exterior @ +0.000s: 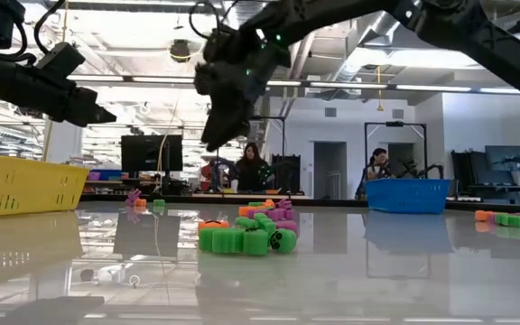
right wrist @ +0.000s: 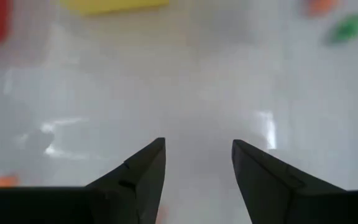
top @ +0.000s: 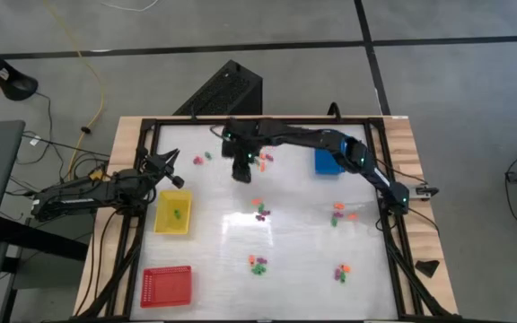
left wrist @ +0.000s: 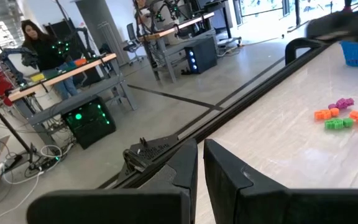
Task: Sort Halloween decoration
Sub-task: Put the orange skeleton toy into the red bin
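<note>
Right tool (right wrist: 197,162) spread above glossy table (top: 312,242), left tool (left wrist: 201,163) pressed together, seemingly knobby foam-like decoration pieces (exterior: 246,236)

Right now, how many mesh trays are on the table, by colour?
Yellow tray: 1
Red tray: 1
Blue tray: 1
Total: 3

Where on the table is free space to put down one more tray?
Free: the bare strip between the red tray and the pieces near the front, and the front right corner. Crowded: the middle and back, around the right hand and the blue tray.
</note>
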Controlling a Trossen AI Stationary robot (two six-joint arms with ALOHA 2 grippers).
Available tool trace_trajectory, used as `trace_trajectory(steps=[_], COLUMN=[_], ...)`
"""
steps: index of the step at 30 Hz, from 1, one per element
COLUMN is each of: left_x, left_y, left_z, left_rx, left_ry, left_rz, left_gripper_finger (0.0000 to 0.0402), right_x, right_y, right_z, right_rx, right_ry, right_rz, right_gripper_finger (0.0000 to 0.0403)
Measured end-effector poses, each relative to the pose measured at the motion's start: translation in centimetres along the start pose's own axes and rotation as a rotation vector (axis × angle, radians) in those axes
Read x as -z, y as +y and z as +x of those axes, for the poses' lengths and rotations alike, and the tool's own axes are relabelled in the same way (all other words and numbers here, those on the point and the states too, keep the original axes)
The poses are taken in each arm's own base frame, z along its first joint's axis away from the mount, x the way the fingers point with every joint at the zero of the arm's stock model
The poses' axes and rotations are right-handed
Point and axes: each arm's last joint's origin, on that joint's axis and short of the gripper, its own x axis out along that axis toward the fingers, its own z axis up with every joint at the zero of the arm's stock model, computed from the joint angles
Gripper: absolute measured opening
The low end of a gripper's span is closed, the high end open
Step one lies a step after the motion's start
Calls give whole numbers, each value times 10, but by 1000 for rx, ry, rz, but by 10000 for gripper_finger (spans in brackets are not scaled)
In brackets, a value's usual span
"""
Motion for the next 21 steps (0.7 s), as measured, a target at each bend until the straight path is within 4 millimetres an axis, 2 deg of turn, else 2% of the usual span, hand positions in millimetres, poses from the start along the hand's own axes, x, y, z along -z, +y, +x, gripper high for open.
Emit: trace_trajectory(steps=[3,6,9,13,21], left_x=[0,0,0,0,0], left_y=[0,0,0,0,0], left_z=[0,0,0,0,0], left_rx=[1,0,1,1,2], left_ry=[0,0,-1,-1,-1], left_rz=[0,0,-1,-1,-1], left_gripper_finger=[18,18,18,18,18], right_x=[-4,-4,11,35,47], right_y=[-24,-34,-35,-40,-56], right_z=[10,24,22,2,-3], right_rx=[98,141,133,138,271], right_ry=[-121,-185,-28,209,280], right_rz=[97,161,167,228,341], right_gripper_finger=[208,206,205,205,204])
